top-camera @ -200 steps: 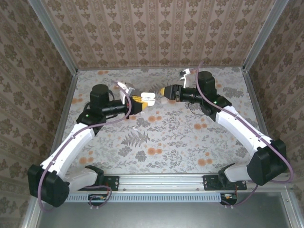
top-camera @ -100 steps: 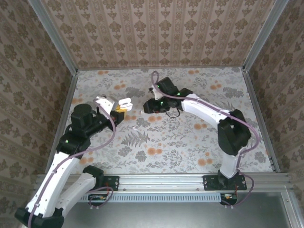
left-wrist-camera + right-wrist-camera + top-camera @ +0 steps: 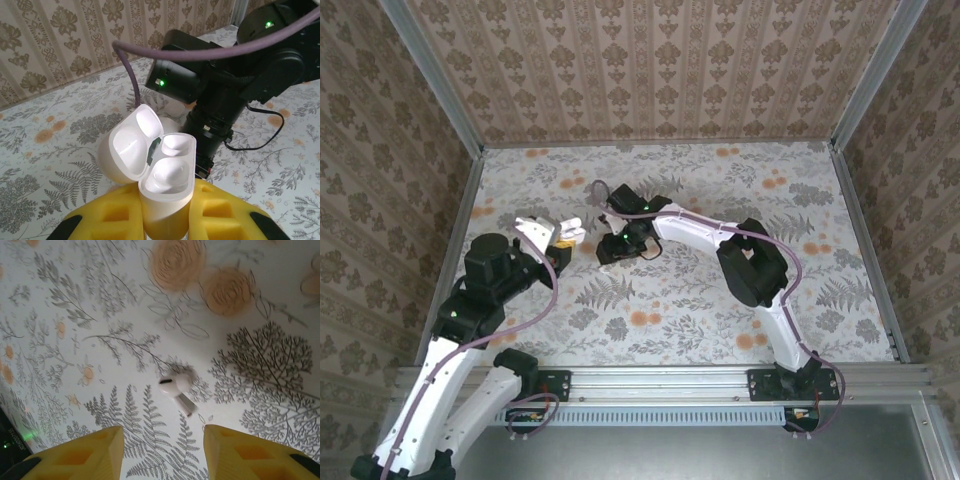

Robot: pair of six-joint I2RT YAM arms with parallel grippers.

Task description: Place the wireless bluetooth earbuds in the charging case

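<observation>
**A:** Where is the earbud (image 3: 174, 386)?

**B:** 1 lies loose on the flowered surface (image 3: 720, 300), on its side. In the right wrist view its stem points toward the lower right. It sits beyond the right fingers (image 3: 85, 457), roughly in line with the gap between them, and touches neither.

**A:** So those fingers are released?

**B:** Yes. They are spread apart with nothing between them, and they face down at the surface.

**A:** And the charging case (image 3: 167, 175)?

**B:** It is clenched upright in the left fingers (image 3: 220, 215), which press its lower body from both sides and hold it clear of the surface. Its lid (image 3: 131, 147) is swung open toward the left in the left wrist view, baring 2 wells (image 3: 177, 145).

**A:** Is anything in them?

**B:** Both look white and glossy. I cannot tell whether a bud sits in either.

**A:** How do the arms stand?

**B:** From above, the right arm (image 3: 690, 225) reaches across to the left half of the surface. Its end is near the raised case but not touching it.
</observation>
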